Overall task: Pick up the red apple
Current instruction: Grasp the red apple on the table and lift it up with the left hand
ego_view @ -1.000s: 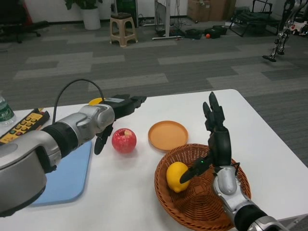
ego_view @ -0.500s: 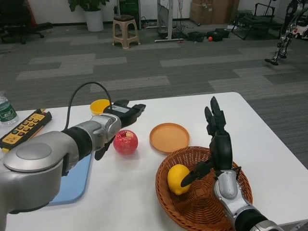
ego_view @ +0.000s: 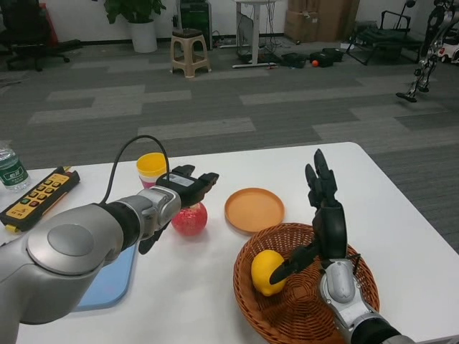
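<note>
The red apple sits on the white table left of centre. My left hand hovers right over it, fingers spread and pointing right, its thumb hanging down at the apple's left side and its palm covering the apple's top. I cannot see any finger closed around the fruit. My right hand stands upright over the wicker basket, fingers straight, holding nothing.
A yellow lemon lies in the basket. An orange plate sits right of the apple. Behind my left hand stands a yellow cup. A blue mat, a yellow remote and a water bottle are at the left.
My left hand has moved over the apple and now covers its top. The camera has tilted up a little, shifting the whole scene. The right hand has stayed in place.
</note>
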You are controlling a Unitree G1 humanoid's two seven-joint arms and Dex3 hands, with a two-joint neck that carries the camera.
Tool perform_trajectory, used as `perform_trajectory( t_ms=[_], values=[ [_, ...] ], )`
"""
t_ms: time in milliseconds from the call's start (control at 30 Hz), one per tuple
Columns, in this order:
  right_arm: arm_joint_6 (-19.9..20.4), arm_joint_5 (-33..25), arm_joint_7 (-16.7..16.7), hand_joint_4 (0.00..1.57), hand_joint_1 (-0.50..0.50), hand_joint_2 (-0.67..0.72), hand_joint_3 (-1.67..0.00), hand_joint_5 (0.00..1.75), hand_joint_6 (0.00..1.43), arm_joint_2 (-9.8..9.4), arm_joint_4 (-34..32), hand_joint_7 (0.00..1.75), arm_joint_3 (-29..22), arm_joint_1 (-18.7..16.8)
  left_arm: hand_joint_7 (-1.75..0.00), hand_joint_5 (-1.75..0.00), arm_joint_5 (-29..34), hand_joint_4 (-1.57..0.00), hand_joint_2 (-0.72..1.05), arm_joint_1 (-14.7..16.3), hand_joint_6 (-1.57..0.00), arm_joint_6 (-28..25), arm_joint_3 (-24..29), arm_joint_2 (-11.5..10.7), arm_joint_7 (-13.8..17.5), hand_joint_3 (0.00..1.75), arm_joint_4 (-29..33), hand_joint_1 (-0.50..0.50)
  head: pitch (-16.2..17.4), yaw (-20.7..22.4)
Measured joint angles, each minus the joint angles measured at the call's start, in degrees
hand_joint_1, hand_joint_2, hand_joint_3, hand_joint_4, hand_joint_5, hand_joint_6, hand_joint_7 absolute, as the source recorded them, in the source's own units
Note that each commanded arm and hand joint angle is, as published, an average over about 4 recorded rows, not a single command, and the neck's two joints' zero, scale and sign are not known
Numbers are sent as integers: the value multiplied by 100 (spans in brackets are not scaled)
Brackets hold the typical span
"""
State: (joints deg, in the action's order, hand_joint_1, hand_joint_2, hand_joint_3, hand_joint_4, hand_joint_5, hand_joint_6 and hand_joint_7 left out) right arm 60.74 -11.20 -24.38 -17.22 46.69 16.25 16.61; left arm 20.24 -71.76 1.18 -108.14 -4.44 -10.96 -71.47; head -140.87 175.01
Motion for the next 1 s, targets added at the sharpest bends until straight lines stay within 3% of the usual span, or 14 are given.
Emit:
perform_trajectory(
  t_ms=[267,467,733,1000],
  values=[
    [0,-3,0,0,-42,60,0,0,0,2,-16,0,37,0,0,0,377,0,-64,178,0,57,-477,48,-140,9,-51,-50,-78,40],
    [0,-20,0,0,-42,60,0,0,0,-10,-40,0,67,-1,0,0,509,0,-64,428,0,109,-702,217,-165,9,-98,-50,-184,183],
    [0,-56,0,0,-42,60,0,0,0,-125,-44,0,297,-3,0,0,911,0,-64,644,0,191,-1008,400,-172,9,-487,-49,-186,161],
    [0,-120,0,0,-42,60,0,0,0,-240,-43,0,425,-3,0,0,1213,0,-64,924,0,233,-1046,419,-188,9,-900,-50,-104,286]
  ],
)
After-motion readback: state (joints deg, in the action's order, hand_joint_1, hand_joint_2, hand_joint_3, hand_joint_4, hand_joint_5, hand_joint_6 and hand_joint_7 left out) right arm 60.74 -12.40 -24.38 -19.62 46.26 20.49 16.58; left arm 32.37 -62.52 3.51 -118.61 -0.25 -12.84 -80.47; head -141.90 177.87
